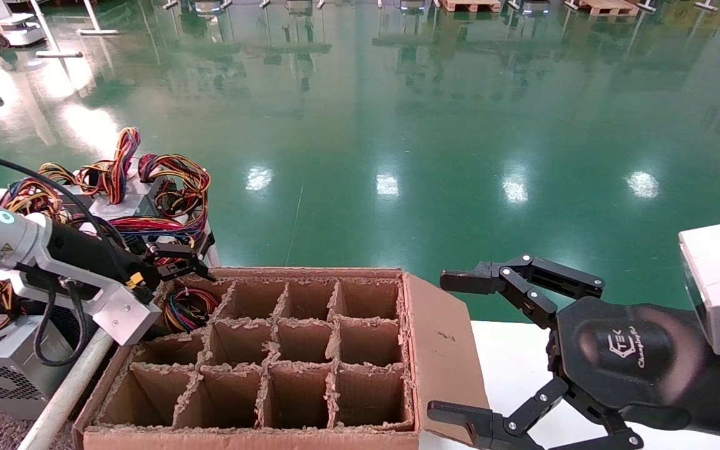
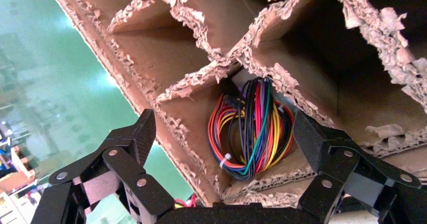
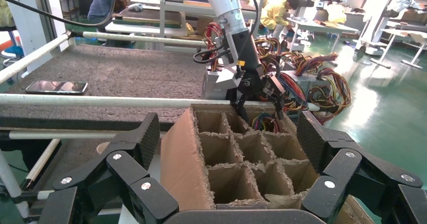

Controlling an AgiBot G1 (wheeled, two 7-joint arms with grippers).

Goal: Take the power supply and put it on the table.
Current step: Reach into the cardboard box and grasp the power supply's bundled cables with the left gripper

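Left gripper (image 1: pixel 175 265) poised over the far-left corner cell of the brown cardboard box with divider cells (image 1: pixel 297 356), fingers spread wide, holding nothing.

Down in that cell sits the power supply (image 2: pixel 252 128), showing mostly as a coiled bundle of multicoloured wires with a bit of grey casing behind it; the black fingers (image 2: pixel 133 138) straddle the cell without touching the wires. The right gripper (image 1: pixel 460 347) hangs wide open and empty over the smooth white table (image 1: pixel 510 369), just beside the box's flap.
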